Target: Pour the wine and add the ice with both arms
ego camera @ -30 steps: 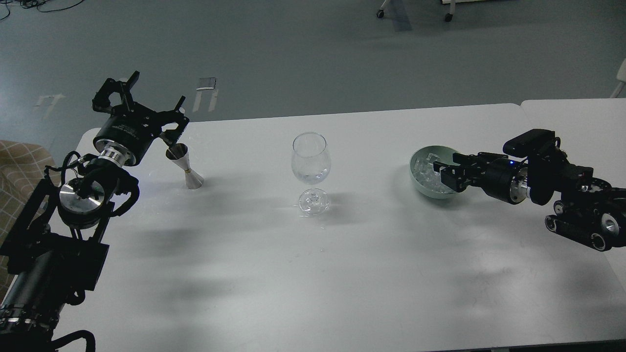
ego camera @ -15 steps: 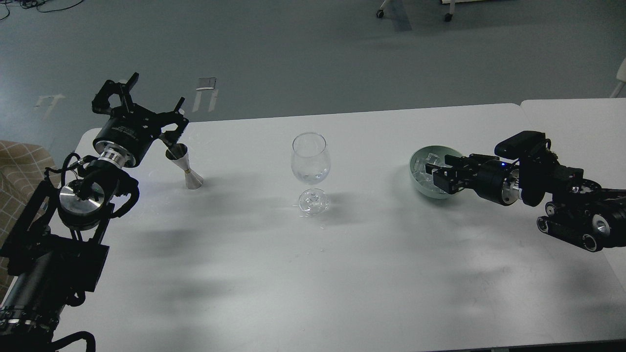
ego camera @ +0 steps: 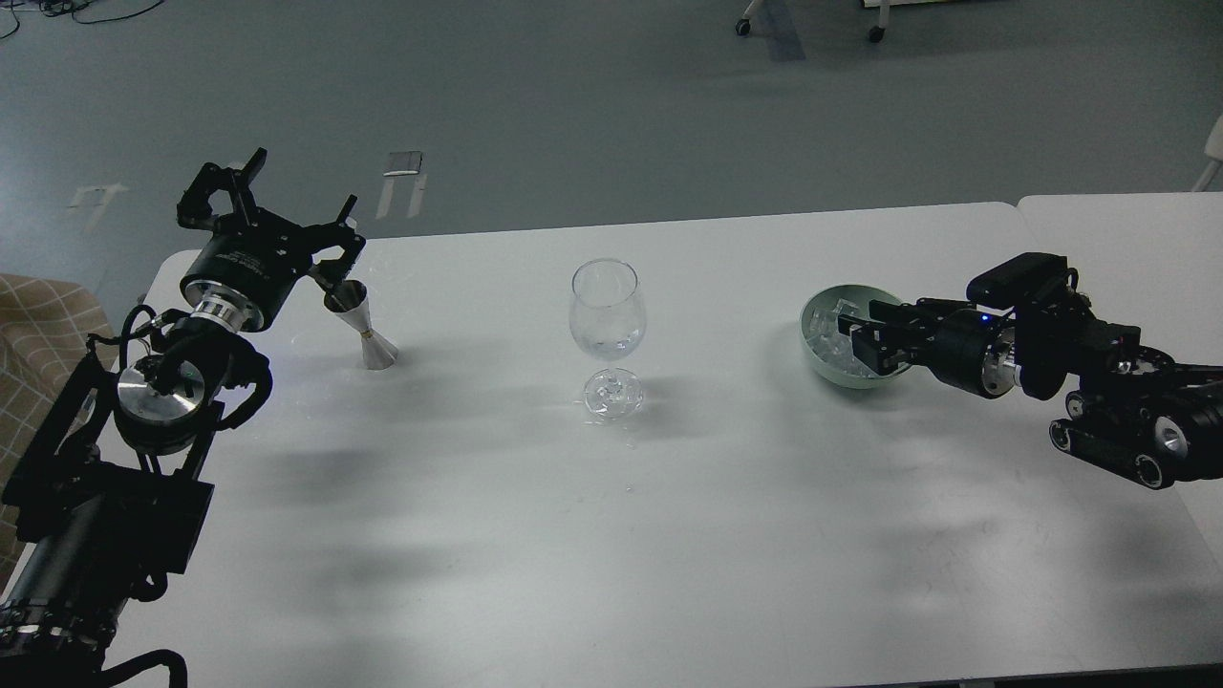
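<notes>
Head view of the white desk (ego camera: 611,535). Centre: a stemmed wine glass (ego camera: 608,315) stands upright, a little clear wine (ego camera: 611,341) visible low in its bowl. Left: a steel jigger (ego camera: 363,325) stands on the desk, empty as far as can be seen. The left pincer (ego camera: 287,215) hangs well above the jigger's rim with its fingers spread, released; since a second ago it has barely shifted, a sign that the pouring step is likely finished. Right: a pale green bowl (ego camera: 824,368) holds the ice (ego camera: 826,334), a heap of clear cubes. The right pincer (ego camera: 855,336) reaches in over the near right rim of the bowl. Over the last second it pushed further left into the bowl, then drew back slightly, its height barely changed. Its fingers lie among the cubes; whether they are clenched on a cube cannot be told. Judged stage: ice pick-up under way, transfer to the glass not yet begun.
</notes>
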{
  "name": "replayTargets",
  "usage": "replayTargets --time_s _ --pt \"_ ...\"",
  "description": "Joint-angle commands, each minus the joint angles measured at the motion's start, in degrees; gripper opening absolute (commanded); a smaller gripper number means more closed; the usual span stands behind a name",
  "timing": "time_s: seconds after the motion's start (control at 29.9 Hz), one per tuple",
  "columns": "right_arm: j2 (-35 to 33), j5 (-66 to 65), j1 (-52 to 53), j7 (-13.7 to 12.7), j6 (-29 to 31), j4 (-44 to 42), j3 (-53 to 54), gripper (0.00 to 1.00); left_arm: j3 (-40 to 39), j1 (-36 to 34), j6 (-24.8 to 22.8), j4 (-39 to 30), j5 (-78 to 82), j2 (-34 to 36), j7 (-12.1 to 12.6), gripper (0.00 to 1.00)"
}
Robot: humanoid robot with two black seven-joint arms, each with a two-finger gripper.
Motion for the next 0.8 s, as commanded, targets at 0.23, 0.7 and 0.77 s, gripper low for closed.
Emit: replayTargets --time_s 0.23,0.7,0.77 --pt "0.38 -0.01 -0.01 0.10 0.00 -0.22 -0.27 0.48 0.06 0.01 -0.04 0.10 0.01 -0.07 -0.28 0.95" --pt "0.38 0.07 -0.18 0.10 0.09 -0.13 -0.36 0.31 -0.03 0.01 -0.04 0.10 -0.08 0.02 -0.37 0.96" --pt "0.38 0.07 -0.18 0.10 0.09 -0.04 -0.36 0.29 0.06 0.01 -0.04 0.19 -0.08 0.02 -0.28 0.96"
